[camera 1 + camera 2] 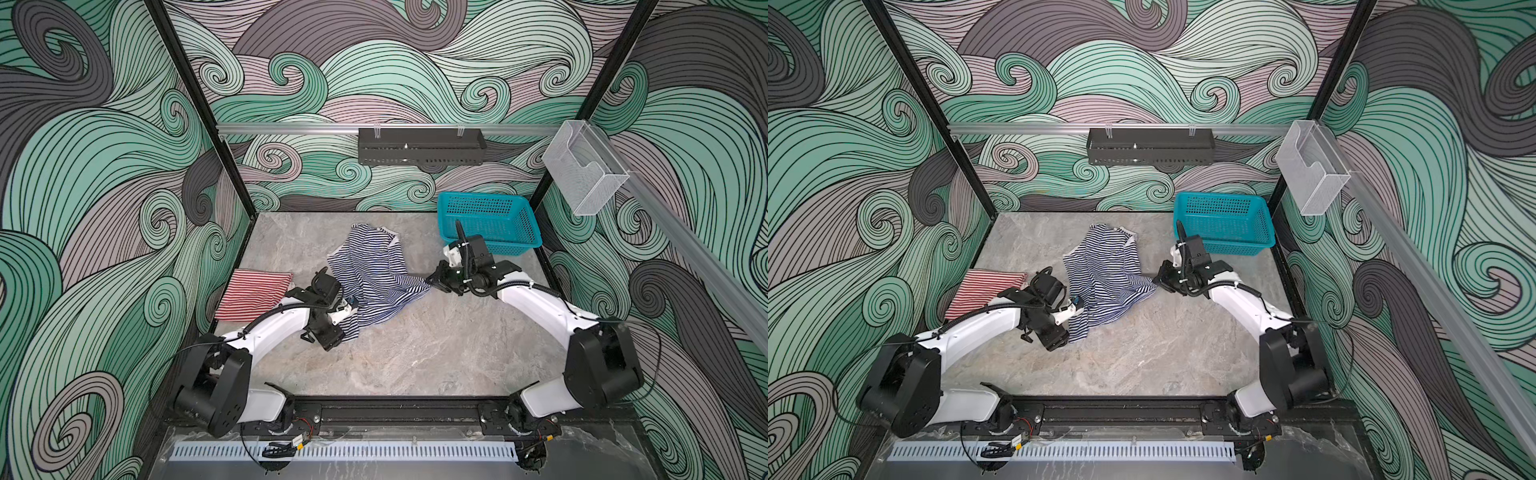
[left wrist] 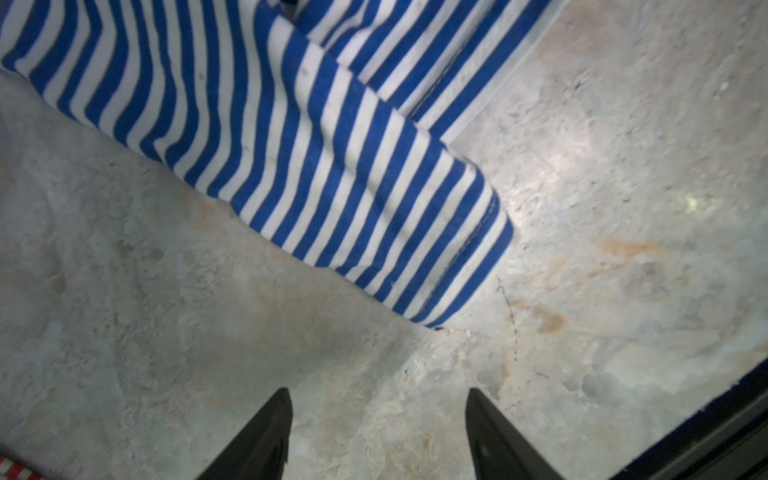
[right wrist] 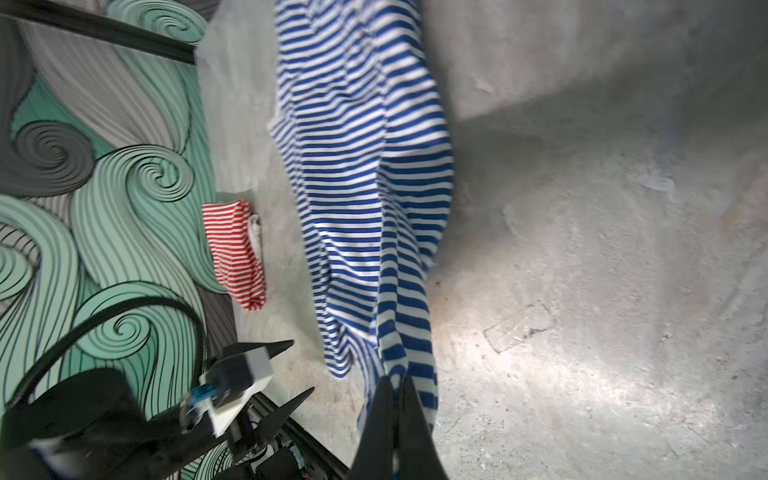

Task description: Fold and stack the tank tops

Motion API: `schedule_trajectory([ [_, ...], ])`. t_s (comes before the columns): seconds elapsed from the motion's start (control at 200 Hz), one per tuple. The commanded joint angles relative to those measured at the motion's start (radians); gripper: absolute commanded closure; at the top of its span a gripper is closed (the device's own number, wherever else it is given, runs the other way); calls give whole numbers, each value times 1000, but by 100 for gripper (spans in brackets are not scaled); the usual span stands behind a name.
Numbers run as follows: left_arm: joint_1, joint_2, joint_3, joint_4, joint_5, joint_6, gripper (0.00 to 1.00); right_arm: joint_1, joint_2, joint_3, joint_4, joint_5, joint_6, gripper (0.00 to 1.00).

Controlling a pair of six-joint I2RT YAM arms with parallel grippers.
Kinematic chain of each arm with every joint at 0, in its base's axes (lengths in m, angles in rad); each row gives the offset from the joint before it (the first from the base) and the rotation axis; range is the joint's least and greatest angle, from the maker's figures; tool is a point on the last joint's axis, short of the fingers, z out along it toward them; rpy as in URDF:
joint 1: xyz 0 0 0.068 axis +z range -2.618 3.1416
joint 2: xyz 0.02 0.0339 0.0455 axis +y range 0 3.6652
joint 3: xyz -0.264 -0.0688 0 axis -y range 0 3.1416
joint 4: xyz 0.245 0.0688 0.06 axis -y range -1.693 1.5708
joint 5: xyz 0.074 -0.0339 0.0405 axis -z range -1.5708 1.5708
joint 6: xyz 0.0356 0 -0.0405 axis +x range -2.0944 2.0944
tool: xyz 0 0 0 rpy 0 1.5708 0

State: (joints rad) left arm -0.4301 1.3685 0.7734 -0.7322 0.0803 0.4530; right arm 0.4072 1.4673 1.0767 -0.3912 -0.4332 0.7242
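2 tank tops on the grey table [image 1: 415,361], and only 1 of them folded, by the look of it. Saw the red-and-white top [image 1: 253,293] lying as a neat flat square at the left side, near the wall. Saw the navy-and-white top [image 1: 374,270] lying in the middle, bumpy and spread out, not folded yet. Found the teal basket [image 1: 490,224] at the back right, apart from both tops.

Looked at the right gripper [image 3: 395,386]: pinched tight on 1 corner of the navy-and-white top, cloth pulled into a point toward it. Looked at the left gripper [image 2: 379,392]: fingers apart, holding nothing, low over bare table just beside another corner of that top, the 1 with the stitched hem.

Seemed to be the step of getting hold of the navy-and-white top by 2 corners, to pull it flat before folding. Next, probably: push the left gripper forward onto that hem corner, slide 1 finger under the edge, and close. Then lift both corners together and tug gently. Called for care not to bump the red-and-white top close by.
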Motion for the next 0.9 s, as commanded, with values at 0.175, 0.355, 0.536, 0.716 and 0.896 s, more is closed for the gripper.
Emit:
schedule_trajectory([
  [0.175,-98,38,98,37,94,36,31,38,3,-2,-69,18,-17,100],
  [0.355,-166,149,163,77,64,26,30,48,10,-3,-66,30,-11,100],
  [0.536,-216,314,259,83,-25,-40,26,50,8,3,-74,31,-9,100],
  [0.716,-266,373,276,150,-138,-76,24,51,-4,-12,-72,39,-6,100],
  [0.896,-289,375,263,172,-313,-94,38,47,-12,-26,-73,53,-6,100],
])
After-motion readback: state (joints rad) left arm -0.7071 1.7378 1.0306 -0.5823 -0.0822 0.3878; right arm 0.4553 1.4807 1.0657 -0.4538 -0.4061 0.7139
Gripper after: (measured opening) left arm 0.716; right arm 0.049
